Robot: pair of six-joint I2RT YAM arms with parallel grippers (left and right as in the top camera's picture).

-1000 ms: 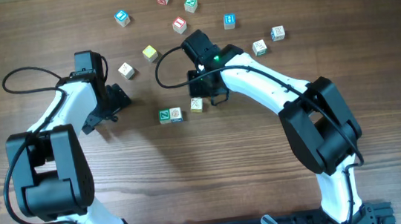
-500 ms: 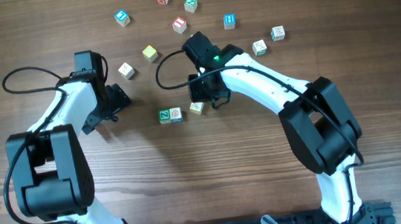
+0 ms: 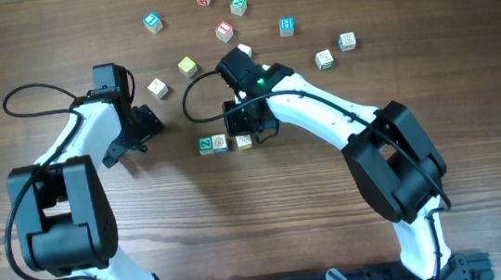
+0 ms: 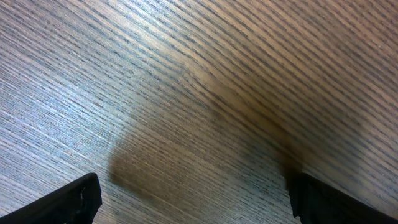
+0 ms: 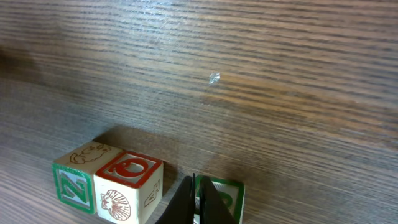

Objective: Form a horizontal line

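Three lettered cubes in a row at mid-table, with the closed right gripper at the row's right end.
The left gripper [image 3: 144, 130] hangs with fingers spread wide over the bare wooden table [image 3: 240, 216], well apart from the cubes. The horizontal line [image 3: 221, 143] lies near the table's middle: a green-lettered cube [image 5: 74, 185] touches a red-lettered cube [image 5: 129, 182], and a green-edged cube [image 5: 230, 193] sits just beside them. The right gripper [image 5: 194, 193], fingers pressed together with nothing between them, sits at that third cube. Farther up the table, loose cubes [image 3: 225, 31] lie scattered.
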